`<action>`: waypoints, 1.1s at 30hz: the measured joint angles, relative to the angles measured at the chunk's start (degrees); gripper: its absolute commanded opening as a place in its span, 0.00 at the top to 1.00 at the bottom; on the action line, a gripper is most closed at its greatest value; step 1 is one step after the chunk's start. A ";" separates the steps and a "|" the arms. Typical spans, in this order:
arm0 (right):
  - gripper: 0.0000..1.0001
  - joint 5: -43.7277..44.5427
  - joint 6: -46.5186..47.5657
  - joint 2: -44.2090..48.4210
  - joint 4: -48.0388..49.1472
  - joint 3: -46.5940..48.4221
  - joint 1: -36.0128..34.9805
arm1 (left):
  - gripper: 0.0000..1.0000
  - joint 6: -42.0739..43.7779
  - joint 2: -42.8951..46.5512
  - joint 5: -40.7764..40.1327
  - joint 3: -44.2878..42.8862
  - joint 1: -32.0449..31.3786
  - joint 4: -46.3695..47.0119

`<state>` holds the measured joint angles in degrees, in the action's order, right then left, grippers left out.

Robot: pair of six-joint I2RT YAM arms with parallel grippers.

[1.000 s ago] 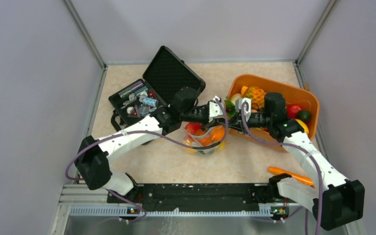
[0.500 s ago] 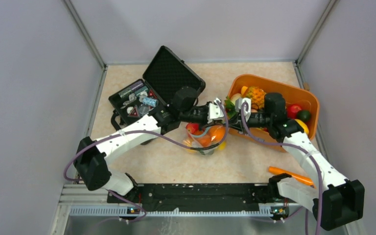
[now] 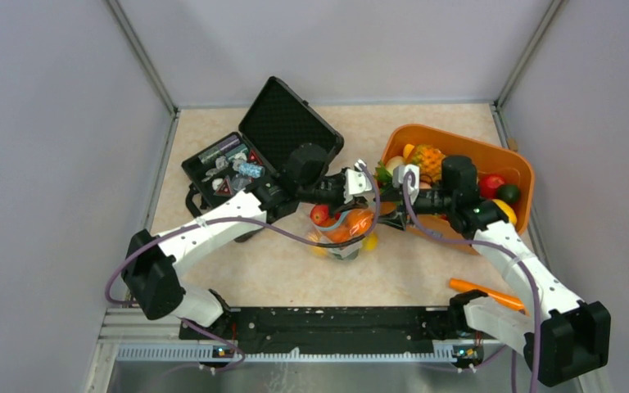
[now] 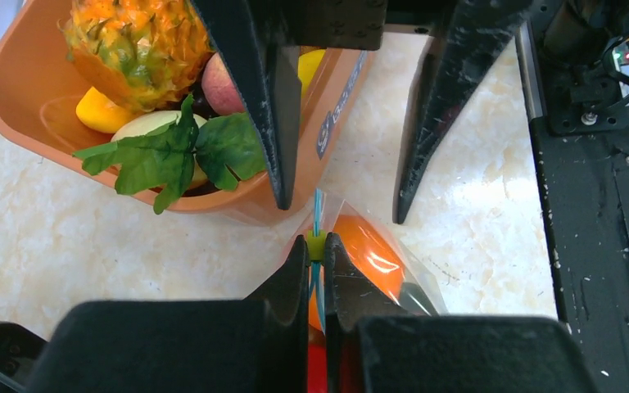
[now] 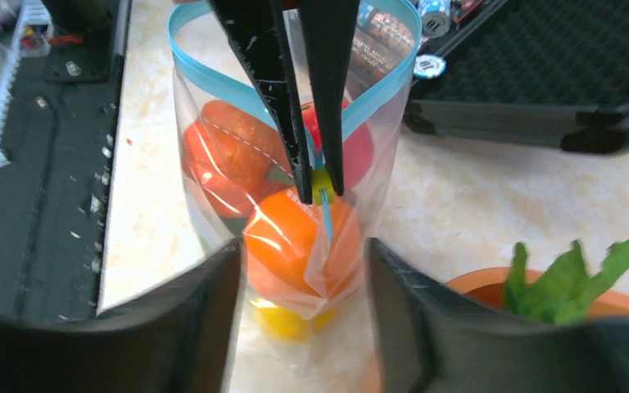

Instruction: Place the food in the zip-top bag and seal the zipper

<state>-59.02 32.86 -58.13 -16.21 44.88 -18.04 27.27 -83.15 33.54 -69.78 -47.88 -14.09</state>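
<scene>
Several pieces of food [image 5: 287,237] sit inside the zip-top bag [image 3: 344,233] on the counter [image 3: 295,274]; left fingers [image 4: 291,282] pinch the zipper [image 5: 213,82], which gapes open; right fingers [image 5: 196,327] spread wide; sealing seemingly remains.

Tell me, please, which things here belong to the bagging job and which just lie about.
Job: zip-top bag; zipper, pinched by the left gripper; food in the bag and in the orange basket.
Lying about: black case with its small items; orange stick.
</scene>
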 measured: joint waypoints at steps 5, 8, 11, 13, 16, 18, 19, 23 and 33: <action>0.28 0.92 0.72 -0.02 -1.09 0.02 -1.31 | 1.00 -1.51 0.00 0.98 -0.83 0.11 0.59; 0.37 1.38 -0.68 -0.04 0.98 0.00 -1.84 | 1.00 -1.95 0.00 1.86 -1.07 0.11 0.61; 0.49 1.97 -2.99 -0.11 5.35 -0.26 -2.49 | 1.00 -2.29 0.00 2.86 -1.07 0.11 0.57; 0.56 1.97 -4.26 -0.55 7.69 -0.37 -2.89 | 1.00 -2.45 0.00 3.21 -1.07 0.11 0.57; 0.64 2.08 -4.81 -1.40 8.44 -0.37 -3.21 | 1.00 -2.56 0.00 3.34 -1.07 0.11 0.55; 0.67 2.21 -4.48 -2.05 7.76 -0.37 -3.23 | 1.00 -2.54 0.00 3.37 -1.07 0.11 0.57; 0.72 2.29 -4.37 -2.19 7.45 -0.37 -3.26 | 1.00 -2.58 0.00 3.37 -1.07 0.11 0.55; 0.84 2.40 -4.39 -2.38 7.17 -0.37 -3.28 | 1.00 -2.73 0.00 3.63 -1.07 0.11 0.52; 1.00 2.71 -5.01 -2.38 7.80 -0.37 -3.61 | 1.00 -2.38 0.07 3.02 -1.27 0.33 0.31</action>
<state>-56.31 27.86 -60.51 -8.40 44.51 -21.65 24.88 -83.09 36.56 -71.05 -47.55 -13.78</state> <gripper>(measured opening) 0.006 0.023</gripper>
